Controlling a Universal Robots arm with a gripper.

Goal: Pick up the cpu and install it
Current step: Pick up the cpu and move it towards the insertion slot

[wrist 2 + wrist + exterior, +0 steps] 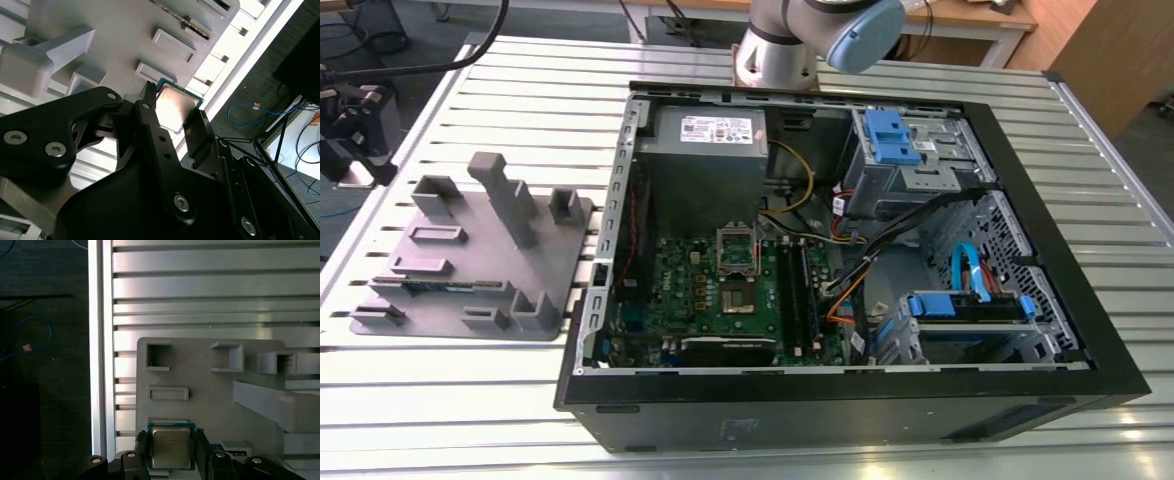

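The gripper clamps the cpu between its tips, a finger pressed on each side edge, the grey holder just beyond them. I'd want that pinch square, level and gentle, so the chip can't tilt.

I get even, bright light in the exterior view, with the case shaded inside, while in the second wrist view the bench slats blow out white, the cpu throws a warm glare and the gripper is a near-black silhouette.
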